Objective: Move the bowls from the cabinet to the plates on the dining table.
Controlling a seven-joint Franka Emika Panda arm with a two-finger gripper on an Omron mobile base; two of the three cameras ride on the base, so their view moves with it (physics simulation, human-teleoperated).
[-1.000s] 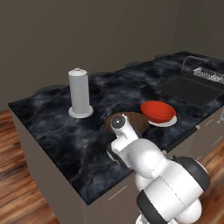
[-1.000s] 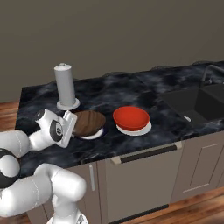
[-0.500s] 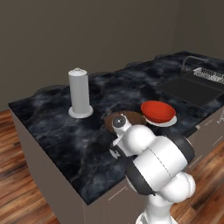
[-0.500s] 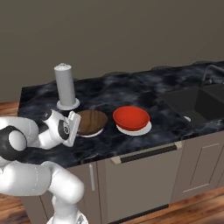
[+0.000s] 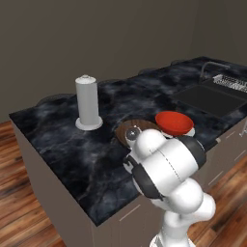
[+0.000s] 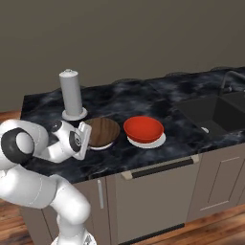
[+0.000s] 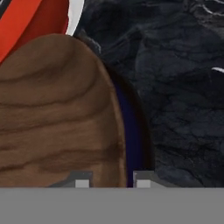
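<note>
The wood bowl [image 6: 102, 131] sits beside the red bowl [image 6: 143, 128]; stiff, light, smooth-rimmed; the jaws straddle its rim, slightly parted; grip uncertain.

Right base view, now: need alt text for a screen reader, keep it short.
A white robot arm's gripper sits at the left rim of a brown wooden bowl on a black marble island. Beside it, a red bowl rests on a white plate. A tall white cylinder stands behind; a sink basin lies to the right.
</note>
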